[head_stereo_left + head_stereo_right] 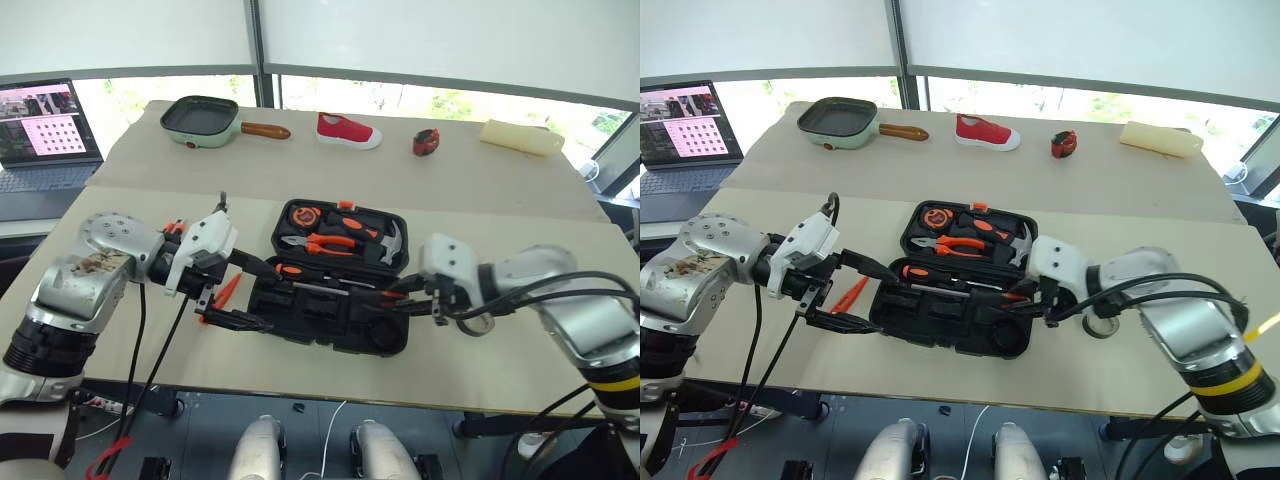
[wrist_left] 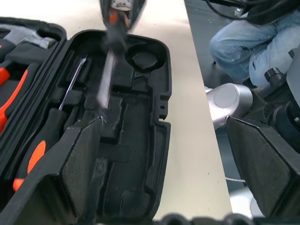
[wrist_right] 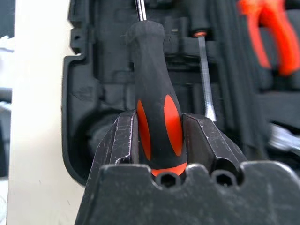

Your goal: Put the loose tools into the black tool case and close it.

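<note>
The black tool case lies open at the table's middle. Its back half holds pliers, a hammer and a tape measure. My right gripper is shut on the handle of a black-orange screwdriver, whose shaft points over the slotted front half from the case's right side. A second black-orange screwdriver lies in a slot by the hinge. My left gripper stands wide open at the case's left end with nothing between its fingers. An orange loose tool lies on the table beside it. A grey tape roll sits partly hidden under my right wrist.
At the back of the table stand a green frying pan, a red shoe, a small red-and-black gadget and a pale block. A laptop is at the far left. A person's leg in jeans is beyond the table edge.
</note>
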